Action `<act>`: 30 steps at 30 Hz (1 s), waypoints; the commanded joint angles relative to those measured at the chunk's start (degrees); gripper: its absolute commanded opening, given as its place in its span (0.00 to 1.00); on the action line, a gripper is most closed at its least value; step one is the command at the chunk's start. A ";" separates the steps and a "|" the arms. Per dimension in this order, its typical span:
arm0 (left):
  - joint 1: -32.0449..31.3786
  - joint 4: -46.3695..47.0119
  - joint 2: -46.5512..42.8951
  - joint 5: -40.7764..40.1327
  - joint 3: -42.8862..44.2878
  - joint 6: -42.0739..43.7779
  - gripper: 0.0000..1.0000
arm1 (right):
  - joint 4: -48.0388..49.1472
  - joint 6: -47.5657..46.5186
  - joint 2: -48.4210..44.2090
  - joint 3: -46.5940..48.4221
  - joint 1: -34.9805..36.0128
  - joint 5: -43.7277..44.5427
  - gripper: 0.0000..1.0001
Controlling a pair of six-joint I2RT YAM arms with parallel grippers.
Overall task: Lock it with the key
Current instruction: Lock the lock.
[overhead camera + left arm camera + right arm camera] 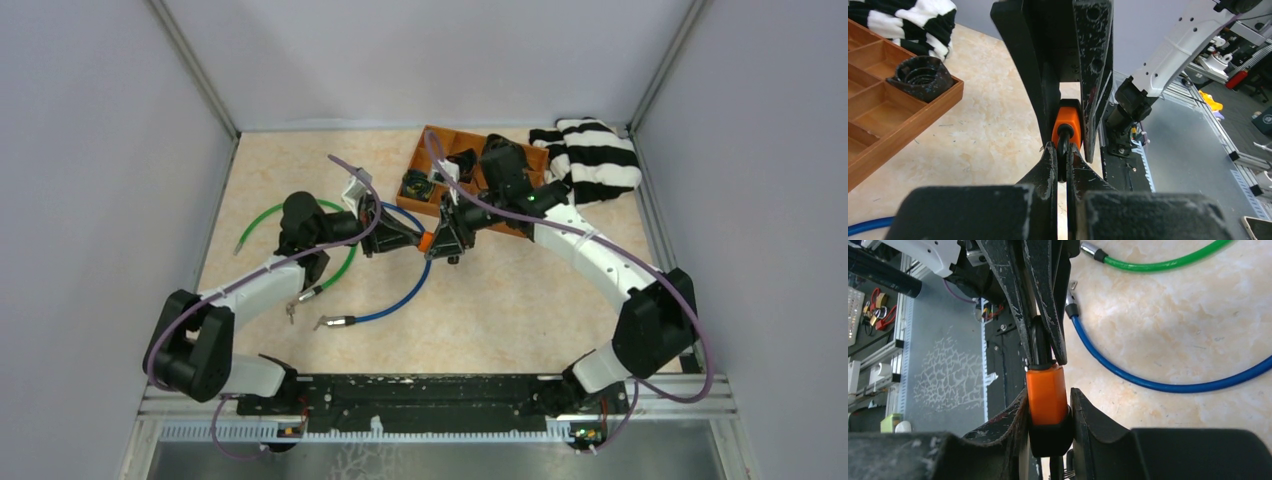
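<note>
An orange-and-black lock body point(1046, 385) hangs above the middle of the table point(500, 300), where both arms meet. My right gripper point(1049, 393) is shut on its lower black part. A black shackle point(1063, 145) sticks out of the orange end point(1068, 122), and my left gripper point(1062, 151) is shut on that shackle. In the top view the left gripper point(408, 240) and right gripper point(446, 238) face each other with the lock point(425, 241) between them.
A wooden compartment tray point(420, 160) stands at the back, with a black round part point(920, 76) in it. A black-and-white striped cloth point(595, 155) lies to its right. A green cable point(290, 215), a blue cable point(400, 295) and small loose keys point(291, 312) lie on the left.
</note>
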 commanded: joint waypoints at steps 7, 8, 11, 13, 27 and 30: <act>-3.27 -2.43 -2.88 5.17 1.79 2.85 0.00 | 13.60 -4.60 -2.11 5.50 3.81 0.33 0.22; -2.28 -2.74 -3.44 5.17 1.80 2.83 0.00 | 11.61 -6.24 -2.69 5.39 3.15 0.90 0.39; 1.56 -2.67 -4.94 4.09 1.65 1.33 0.00 | 4.62 -12.42 -5.03 4.83 0.85 3.40 0.69; 3.99 -1.51 -5.70 3.85 1.49 0.20 0.00 | 1.14 -15.89 -7.10 3.74 -1.08 4.31 0.82; 6.56 -0.17 -8.34 6.71 1.97 -1.55 0.00 | 0.43 -17.46 -11.58 -0.93 -2.72 4.38 0.76; 6.56 -0.62 -8.45 7.16 2.10 -1.58 0.00 | 0.11 -16.59 -9.48 -0.12 -2.52 1.78 0.68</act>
